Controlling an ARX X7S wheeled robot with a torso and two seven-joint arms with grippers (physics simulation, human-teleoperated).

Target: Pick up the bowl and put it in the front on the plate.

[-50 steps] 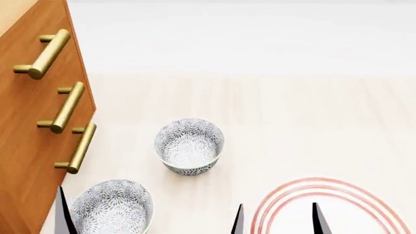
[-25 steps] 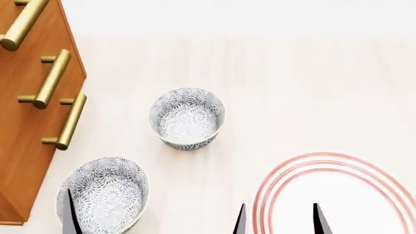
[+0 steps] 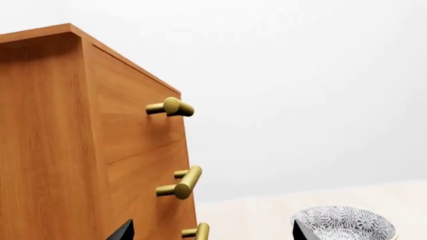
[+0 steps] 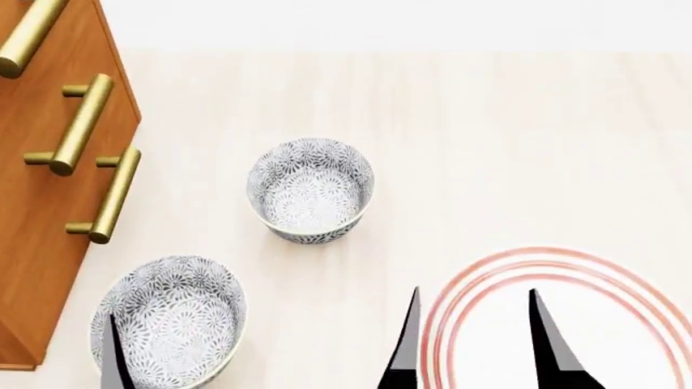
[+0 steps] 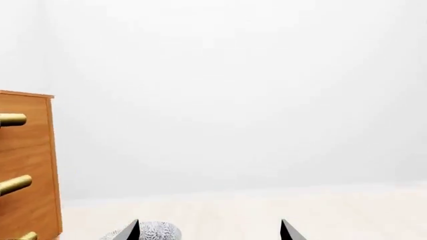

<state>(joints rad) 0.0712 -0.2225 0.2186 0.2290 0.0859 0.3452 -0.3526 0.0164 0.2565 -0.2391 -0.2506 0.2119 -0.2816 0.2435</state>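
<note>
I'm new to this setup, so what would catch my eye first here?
Two grey floral bowls on the pale table: one mid-table, one nearer by the wooden drawer cabinet with brass handles. A large red-ringed plate lies at lower right, with the open right gripper above it.

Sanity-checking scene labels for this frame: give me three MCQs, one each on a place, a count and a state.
1. Where does the wooden cabinet stand in the head view?
A. left edge
B. right edge
C. behind the plate

2. How many patterned bowls show in the head view?
A. one
B. two
C. four

3. What is on the plate?
A. a bowl
B. a spoon
C. nothing

Answers:
1 A, its brass handles run down the left side.
2 B, the far bowl and the near bowl.
3 C, its white centre is bare; the right tool, fingers apart, is over it, empty.
</note>
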